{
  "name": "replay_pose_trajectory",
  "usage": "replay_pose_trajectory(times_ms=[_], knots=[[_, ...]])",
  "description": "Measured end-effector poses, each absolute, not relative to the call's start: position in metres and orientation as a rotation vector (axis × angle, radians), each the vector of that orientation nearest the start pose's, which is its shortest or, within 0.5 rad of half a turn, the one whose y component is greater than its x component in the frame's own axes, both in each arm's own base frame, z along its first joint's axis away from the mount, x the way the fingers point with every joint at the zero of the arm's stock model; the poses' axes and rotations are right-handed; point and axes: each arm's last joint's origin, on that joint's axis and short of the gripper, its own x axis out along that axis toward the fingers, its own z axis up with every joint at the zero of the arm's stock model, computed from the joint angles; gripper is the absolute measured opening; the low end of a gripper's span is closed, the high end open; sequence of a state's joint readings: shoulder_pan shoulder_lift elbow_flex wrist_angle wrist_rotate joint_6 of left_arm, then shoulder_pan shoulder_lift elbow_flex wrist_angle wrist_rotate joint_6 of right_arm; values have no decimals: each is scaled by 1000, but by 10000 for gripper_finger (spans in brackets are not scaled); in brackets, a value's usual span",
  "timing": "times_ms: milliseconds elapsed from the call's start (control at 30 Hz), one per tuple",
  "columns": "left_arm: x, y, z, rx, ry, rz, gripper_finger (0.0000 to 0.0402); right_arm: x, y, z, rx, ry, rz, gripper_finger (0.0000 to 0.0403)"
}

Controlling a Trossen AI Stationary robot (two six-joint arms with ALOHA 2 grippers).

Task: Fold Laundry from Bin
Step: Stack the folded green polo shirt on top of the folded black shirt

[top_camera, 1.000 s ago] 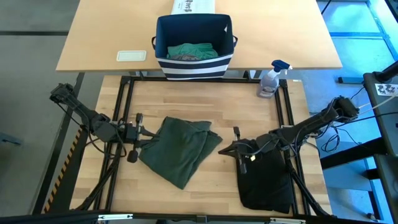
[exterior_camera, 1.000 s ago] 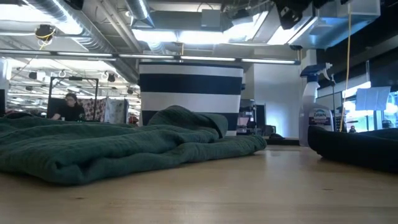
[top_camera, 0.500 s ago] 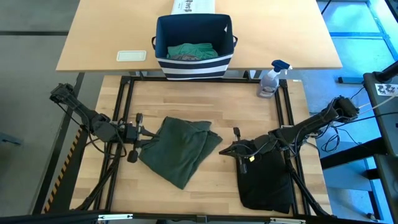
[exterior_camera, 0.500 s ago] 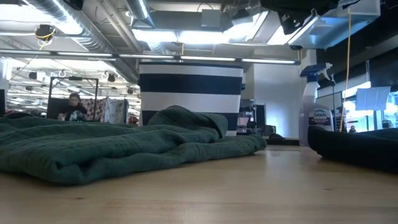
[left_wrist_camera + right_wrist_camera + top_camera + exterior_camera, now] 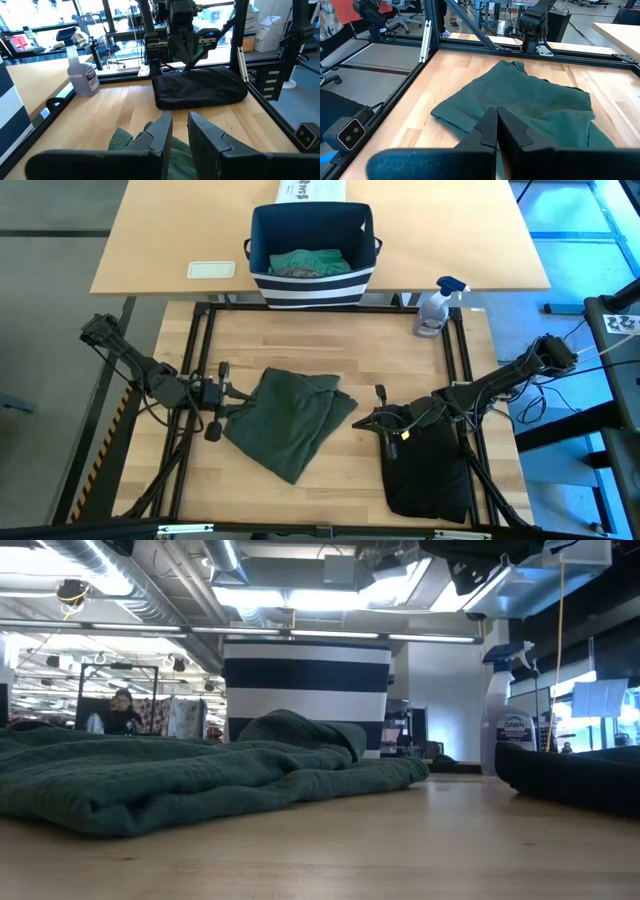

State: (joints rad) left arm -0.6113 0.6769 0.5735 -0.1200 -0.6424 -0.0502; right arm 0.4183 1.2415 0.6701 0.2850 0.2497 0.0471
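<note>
On the wooden table [image 5: 340, 345], a green garment [image 5: 291, 420] lies crumpled.

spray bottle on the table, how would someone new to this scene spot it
Start at the striped navy bin on the far table. Just right of it, at the far right corner of the wooden work table, stands the spray bottle. It is the only clear, upright, blue-topped thing; everything else nearby is cloth.

I see a dark green garment [image 5: 290, 420] lying rumpled and half-folded mid-table, a black garment [image 5: 428, 465] folded at my right, teal-green laundry [image 5: 305, 261] inside the upright striped navy bin [image 5: 312, 284].
</note>
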Motion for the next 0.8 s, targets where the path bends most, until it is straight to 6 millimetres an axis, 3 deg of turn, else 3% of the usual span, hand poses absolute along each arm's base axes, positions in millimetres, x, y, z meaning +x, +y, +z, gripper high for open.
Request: replay_pose_trajectory(times_ms=[467,800], knots=[[135,-74,278,88,226,30,57,245,101,244,-47,275,161,5],[150,-92,233,48,594,-89,57,245,101,244,-47,275,161,5]])
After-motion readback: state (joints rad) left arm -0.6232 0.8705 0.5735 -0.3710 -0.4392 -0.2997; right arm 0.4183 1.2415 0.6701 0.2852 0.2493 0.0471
